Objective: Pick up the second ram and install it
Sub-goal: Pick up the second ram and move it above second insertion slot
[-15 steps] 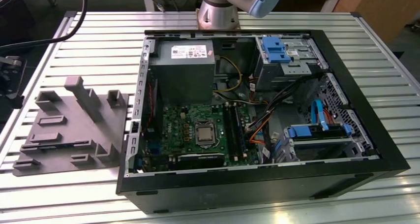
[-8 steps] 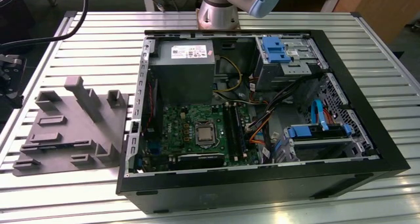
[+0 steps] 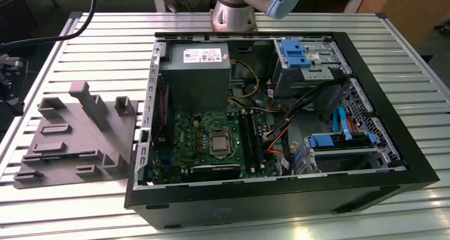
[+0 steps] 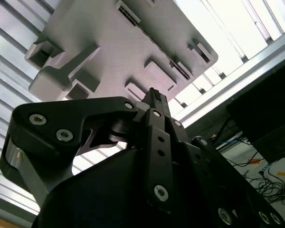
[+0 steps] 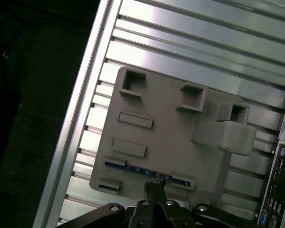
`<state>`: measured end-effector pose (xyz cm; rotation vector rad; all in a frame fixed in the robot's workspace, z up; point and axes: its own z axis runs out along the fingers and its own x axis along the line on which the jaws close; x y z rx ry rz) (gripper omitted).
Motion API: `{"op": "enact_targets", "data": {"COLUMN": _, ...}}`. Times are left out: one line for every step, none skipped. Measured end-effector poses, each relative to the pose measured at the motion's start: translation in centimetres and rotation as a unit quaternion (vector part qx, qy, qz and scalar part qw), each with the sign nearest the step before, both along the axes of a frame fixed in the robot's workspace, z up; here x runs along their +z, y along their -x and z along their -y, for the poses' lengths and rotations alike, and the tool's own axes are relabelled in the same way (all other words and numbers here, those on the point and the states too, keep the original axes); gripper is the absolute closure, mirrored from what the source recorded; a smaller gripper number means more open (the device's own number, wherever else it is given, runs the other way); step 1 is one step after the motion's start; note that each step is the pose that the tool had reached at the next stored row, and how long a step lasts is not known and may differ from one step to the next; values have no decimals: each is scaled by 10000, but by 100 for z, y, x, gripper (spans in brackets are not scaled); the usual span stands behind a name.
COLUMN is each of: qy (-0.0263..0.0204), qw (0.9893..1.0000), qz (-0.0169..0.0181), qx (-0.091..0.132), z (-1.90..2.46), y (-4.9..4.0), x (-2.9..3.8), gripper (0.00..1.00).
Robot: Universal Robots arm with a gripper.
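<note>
Hovering over: the black two-finger claw (image 5: 154, 183) hangs above the flat grey moulded holder plate (image 5: 171, 137); in the second wrist view its tips (image 4: 154, 95) show against the same plate (image 4: 109, 52).
Claw state: clenched, the two fingers pressed together with nothing between them.
Task thing: the second ram (image 5: 142, 169), a thin dark strip of circuit board, stands on edge in a narrow slot of the holder, not yet lifted.
Key relation: the strip lies just beyond the fingertips, which line up with roughly its middle. Its long axis runs crosswise to the way the fingers point. The jaws' travel seems to run nearly along the strip's length rather than across its thin faces.
Holder's place: left middle of the exterior view (image 3: 77, 140), on the slatted aluminium table (image 3: 84, 208), just beside the case.
Destination: the open black computer case (image 3: 281, 195) takes the centre and right of the exterior view, with the green motherboard (image 3: 204, 134) low in it and the long black memory slots (image 3: 250, 137) along the board's right edge. Whether a slot is already filled, I cannot tell.
Nearby on the holder: a raised grey block (image 5: 223, 135) and several hollow square pockets sit well apart from the strip's slot.
In the way: nothing lies between the tips and the strip.
</note>
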<state>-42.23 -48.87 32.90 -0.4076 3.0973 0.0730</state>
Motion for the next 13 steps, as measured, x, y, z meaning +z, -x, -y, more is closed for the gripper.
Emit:
{"op": "enact_targets", "data": {"qy": 0, "qw": 10000, "qz": 0, "qx": 43, "z": 0, "y": 0, "x": 0, "gripper": 89}}
{"op": "enact_targets", "data": {"qy": 0, "qw": 10000, "qz": 1, "qx": 86, "z": 0, "y": 0, "x": 0, "gripper": 89}}
{"op": "enact_targets", "data": {"qy": 0, "qw": 9999, "qz": 0, "qx": 132, "z": 0, "y": 1, "x": 0, "gripper": 89}}
{"op": "enact_targets", "data": {"qy": 0, "qw": 9998, "qz": 0, "qx": 175, "z": 0, "y": 1, "x": 0, "gripper": 89}}
{"op": "enact_targets", "data": {"qy": 0, "qw": 9998, "qz": 1, "qx": 223, "z": 0, "y": 1, "x": -1, "gripper": 89}}
{"op": "enact_targets", "data": {"qy": 0, "qw": 9996, "qz": 1, "qx": 269, "z": 0, "y": 1, "x": -1, "gripper": 89}}
{"op": "enact_targets", "data": {"qy": 0, "qw": 9995, "qz": 1, "qx": 315, "z": 0, "y": 1, "x": -1, "gripper": 89}}
{"op": "enact_targets", "data": {"qy": 0, "qw": 9993, "qz": 1, "qx": 361, "z": 0, "y": 1, "x": -1, "gripper": 89}}
{"op": "enact_targets", "data": {"qy": 0, "qw": 9992, "qz": 1, "qx": 404, "z": 0, "y": 1, "x": -1, "gripper": 89}}
{"op": "enact_targets", "data": {"qy": 0, "qw": 9990, "qz": 1, "qx": 450, "z": 0, "y": 2, "x": -1, "gripper": 89}}
{"op": "enact_targets", "data": {"qy": 1, "qw": 9988, "qz": 0, "qx": 493, "z": 0, "y": 2, "x": 0, "gripper": 89}}
{"op": "enact_targets", "data": {"qy": 0, "qw": 9986, "qz": 0, "qx": 535, "z": 0, "y": 2, "x": 0, "gripper": 89}}
{"op": "enact_targets", "data": {"qy": 1, "qw": 9983, "qz": 1, "qx": 575, "z": 0, "y": 3, "x": 0, "gripper": 89}}
